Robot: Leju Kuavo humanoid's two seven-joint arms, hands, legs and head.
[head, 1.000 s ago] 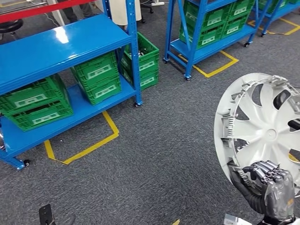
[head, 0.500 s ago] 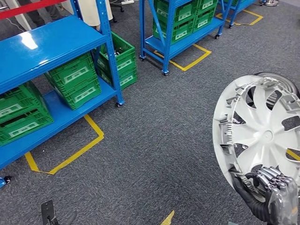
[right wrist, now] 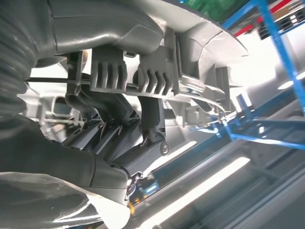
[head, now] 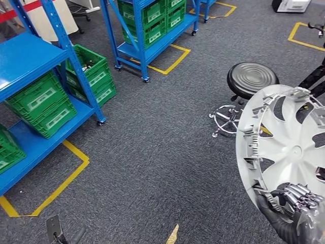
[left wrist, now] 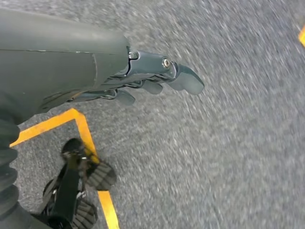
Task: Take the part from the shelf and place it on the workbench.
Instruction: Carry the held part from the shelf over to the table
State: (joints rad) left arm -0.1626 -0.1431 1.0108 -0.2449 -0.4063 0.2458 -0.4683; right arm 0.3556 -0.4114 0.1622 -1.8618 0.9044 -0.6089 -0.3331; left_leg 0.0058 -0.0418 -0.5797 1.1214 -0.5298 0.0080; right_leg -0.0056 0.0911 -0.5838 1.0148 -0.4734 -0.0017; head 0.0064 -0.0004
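The right hand [head: 295,211] gripped the white wheel cover [head: 285,147] by its near rim, upright at the near right above the carpet, while the left hand [left wrist: 144,81] hung empty with fingers extended; carrying it well probably meant a firm, level grip.

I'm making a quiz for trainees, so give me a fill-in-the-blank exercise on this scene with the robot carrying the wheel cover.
1. The silver plastic wheel cover is held at its lower rim by the robot's ____ hand.
2. The crates on the blue metal shelf are ____ in colour.
3. The round black stool stands on a grey ____ floor.
4. The left hand holds ____.

Missing words: right; green; carpet; nothing
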